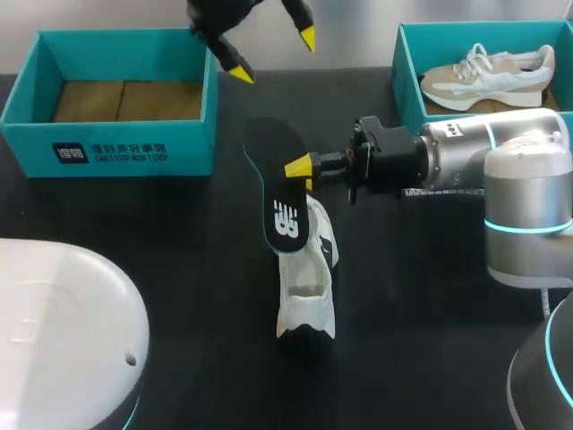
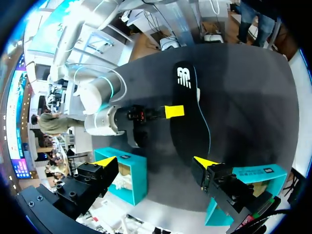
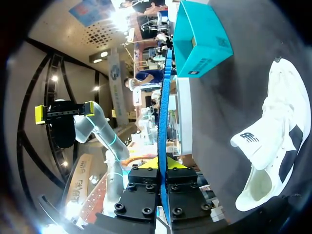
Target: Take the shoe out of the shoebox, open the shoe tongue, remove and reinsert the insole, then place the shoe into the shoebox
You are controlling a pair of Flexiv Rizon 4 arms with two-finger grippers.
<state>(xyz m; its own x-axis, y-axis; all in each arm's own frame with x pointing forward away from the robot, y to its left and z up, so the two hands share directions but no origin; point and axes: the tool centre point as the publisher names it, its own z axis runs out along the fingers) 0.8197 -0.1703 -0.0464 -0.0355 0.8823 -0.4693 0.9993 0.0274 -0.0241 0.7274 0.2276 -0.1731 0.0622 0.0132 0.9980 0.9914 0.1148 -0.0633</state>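
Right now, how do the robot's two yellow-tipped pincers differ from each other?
The right pincer is shut on the long black foam insole, close to the white lace-up sneaker. The left pincer is wide open and holds nothing. The right pincer reaches sideways over the table's middle. The left pincer hangs farther back, by the empty teal cardboard shoebox. Both have two black fingers with yellow tips.

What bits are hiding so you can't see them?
Head view: the flat black insole, held in the right gripper, covers one end of the white sneaker.
Head view: the right teal cardboard shoebox is cut off by the edge.
Right wrist view: the insole shows edge-on only, faces hidden.
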